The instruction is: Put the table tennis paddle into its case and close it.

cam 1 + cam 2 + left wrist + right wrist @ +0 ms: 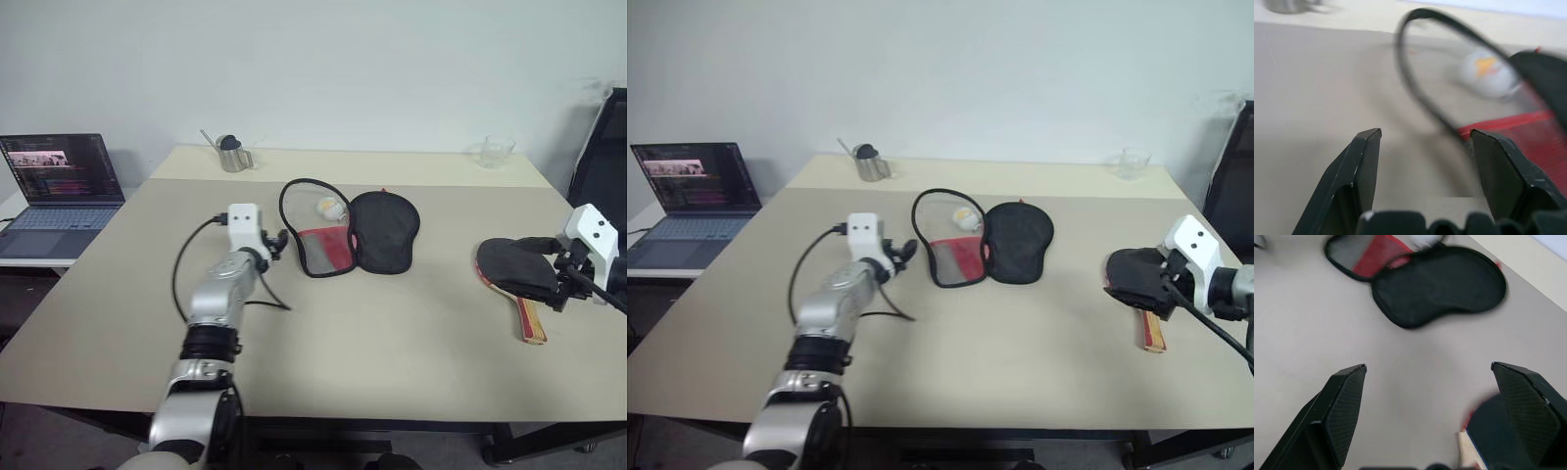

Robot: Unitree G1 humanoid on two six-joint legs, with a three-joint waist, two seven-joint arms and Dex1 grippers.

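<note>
Our left gripper [1422, 142] open beside unzipped case [351, 233] mid-table; right gripper [1427, 377] open above paddle [517, 277] near right edge.

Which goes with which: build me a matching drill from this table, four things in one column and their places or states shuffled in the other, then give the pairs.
Things:
1. table tennis paddle
2. case
3. laptop
4. glass

Places or states:
A. at the table's far right corner
B. lying open, mid-table
C. on a separate surface past the table's left edge
D. flat on the table by the right gripper

Pairs: 1-D, 2-B, 3-C, 4-A
</note>
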